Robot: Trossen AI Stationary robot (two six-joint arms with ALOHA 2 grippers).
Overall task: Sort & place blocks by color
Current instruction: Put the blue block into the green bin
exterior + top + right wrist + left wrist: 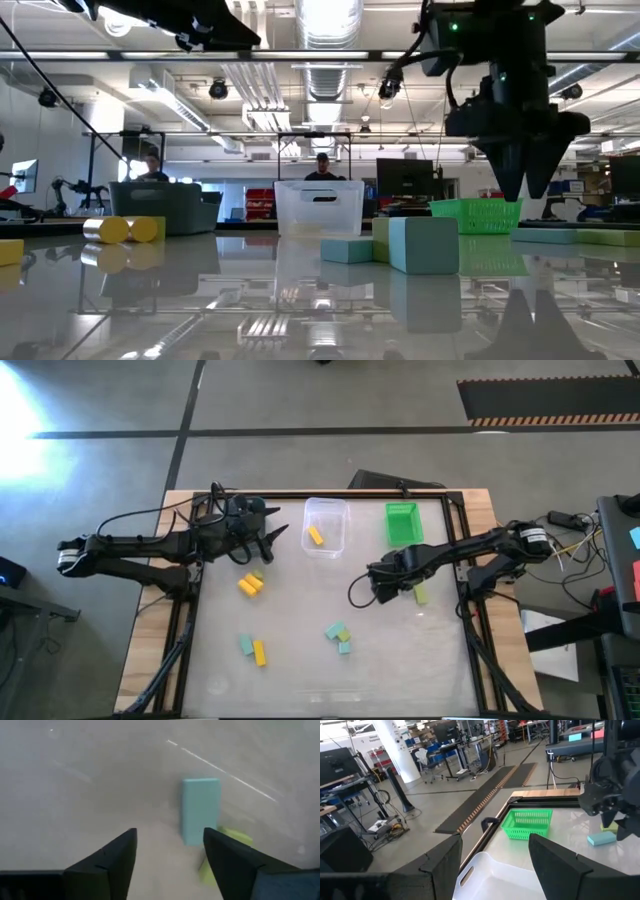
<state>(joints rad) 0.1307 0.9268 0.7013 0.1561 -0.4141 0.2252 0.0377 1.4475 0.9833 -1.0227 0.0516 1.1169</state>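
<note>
The left hand (276, 538) hangs at the far left of the table (300, 680), between the dark teal bin (165, 208) and the clear bin (326, 526); its fingers (442, 862) stand apart with nothing between them, just left of the clear bin. In front of it on the table lie two yellow blocks (248, 586) touching each other, with a pale yellow-green block (257, 575) just behind them; nearer the front edge sit a teal-mint block (246, 645) and a yellow bar (260, 653) side by side. The clear bin holds one yellow block (316, 537); right of it stands the bright green bin (403, 523), and whether it holds anything I cannot tell. In the middle of the table, toward the front, is a small cluster of two teal-mint blocks (338, 632) with a pale yellow-green one between them. The right hand (385, 588) hovers low over the table at right of centre, in front of the green bin; its fingers (112, 857) are spread wide and grip nothing. Just beyond its fingertips a teal-mint bar (200, 810) lies flat on the table, with a pale yellow-green block (220, 851) touching its end, partly hidden behind one finger; from above only the yellow-green block (421, 595) shows, just right of the hand.
</note>
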